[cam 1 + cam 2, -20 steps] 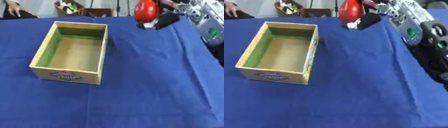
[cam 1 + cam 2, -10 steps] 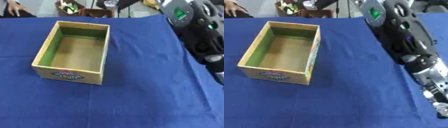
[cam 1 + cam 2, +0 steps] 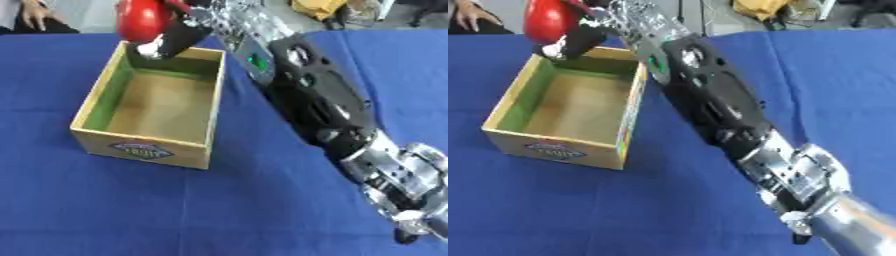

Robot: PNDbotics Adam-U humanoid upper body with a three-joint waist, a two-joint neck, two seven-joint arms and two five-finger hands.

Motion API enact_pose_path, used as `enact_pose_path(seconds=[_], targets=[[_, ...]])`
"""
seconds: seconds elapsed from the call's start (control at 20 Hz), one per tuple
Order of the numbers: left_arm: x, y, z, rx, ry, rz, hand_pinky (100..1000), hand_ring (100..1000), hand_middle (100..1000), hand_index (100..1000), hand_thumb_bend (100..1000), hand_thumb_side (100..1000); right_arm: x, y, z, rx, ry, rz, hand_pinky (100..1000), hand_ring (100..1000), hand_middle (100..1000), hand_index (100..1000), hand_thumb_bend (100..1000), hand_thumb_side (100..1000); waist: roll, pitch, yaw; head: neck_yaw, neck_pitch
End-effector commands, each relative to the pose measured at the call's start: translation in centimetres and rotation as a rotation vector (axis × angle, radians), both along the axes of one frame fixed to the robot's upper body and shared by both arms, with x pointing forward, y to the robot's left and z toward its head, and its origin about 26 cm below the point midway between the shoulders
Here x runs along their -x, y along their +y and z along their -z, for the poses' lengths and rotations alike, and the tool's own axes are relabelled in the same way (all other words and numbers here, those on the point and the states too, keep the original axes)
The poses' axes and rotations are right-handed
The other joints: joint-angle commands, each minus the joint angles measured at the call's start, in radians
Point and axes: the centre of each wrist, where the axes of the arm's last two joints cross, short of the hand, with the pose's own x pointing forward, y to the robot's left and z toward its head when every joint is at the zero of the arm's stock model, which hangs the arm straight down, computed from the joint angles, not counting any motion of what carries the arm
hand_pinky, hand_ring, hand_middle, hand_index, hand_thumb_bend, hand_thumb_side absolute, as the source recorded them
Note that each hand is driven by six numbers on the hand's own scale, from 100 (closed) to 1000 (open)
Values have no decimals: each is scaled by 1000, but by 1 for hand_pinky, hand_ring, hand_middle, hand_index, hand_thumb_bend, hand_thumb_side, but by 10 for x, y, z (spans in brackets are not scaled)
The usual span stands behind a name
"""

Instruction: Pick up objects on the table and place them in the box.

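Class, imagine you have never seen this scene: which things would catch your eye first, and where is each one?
The big black and silver right arm cuts diagonally across the picture from the lower right corner. At its far end the right hand has its fingers round a red round object, held above the far edge of the open box. The box stands on the blue tablecloth, left of centre, nothing visible inside.

We look down from the head through two side-by-side eyes, facing forward over the blue tabletop [image 3: 131, 210]. Both views share the box [image 3: 149, 107] below the right hand [image 3: 175, 35] and the arm trailing back toward us; the right eye view sits slightly rightward, so everything shifts left.
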Motion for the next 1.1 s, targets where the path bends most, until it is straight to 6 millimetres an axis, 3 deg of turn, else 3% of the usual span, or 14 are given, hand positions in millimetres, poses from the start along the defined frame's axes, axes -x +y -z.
enact_pose_path(seconds=[0.05,0.3,0.35,0.7,0.8,0.85,0.9,0.95,1.0,1.05,1.1], targets=[[2,-4,-8,-2,-37,21,104,291,374,672,100,739,-6,11,12,45,-43,20,174,493,474,500,100,785,4,-15,5,-10,-11],[1,-6,-11,2,-48,31,105,291,374,672,100,739,-13,17,46,118,-7,22,181,503,476,500,100,744,3,-7,16,-16,-17],[1,-6,-11,2,-49,33,104,291,374,672,100,739,-14,18,51,126,4,19,182,504,478,500,100,776,3,-6,19,-18,-19],[1,-6,-11,2,-50,37,104,291,374,671,100,739,-15,20,70,162,37,28,195,517,485,507,100,770,5,-3,26,-27,-24],[1,-6,-11,2,-50,38,104,291,374,671,100,739,-16,19,72,170,43,40,224,533,509,570,100,760,6,-2,27,-27,-24],[1,-6,-11,3,-50,37,104,291,374,671,100,739,-16,19,73,175,47,46,275,568,582,706,100,770,6,-2,27,-27,-24],[1,-6,-11,4,-50,37,104,291,374,671,100,739,-16,19,73,182,52,53,286,579,600,729,100,768,6,-1,27,-27,-23],[1,-6,-11,5,-50,37,104,291,374,671,100,740,-16,19,73,190,59,62,368,658,717,829,100,798,7,-1,26,-27,-23],[1,-6,-11,5,-51,37,104,291,374,671,100,740,-16,19,72,201,68,73,383,672,734,843,100,807,7,-1,26,-27,-23],[1,-6,-11,6,-51,37,105,291,374,671,100,741,-16,18,70,213,76,85,499,762,832,934,100,914,7,-2,26,-27,-22],[1,-6,-11,6,-51,37,105,291,374,671,100,741,-16,18,68,219,82,96,529,781,852,947,150,939,6,-2,26,-27,-21]])
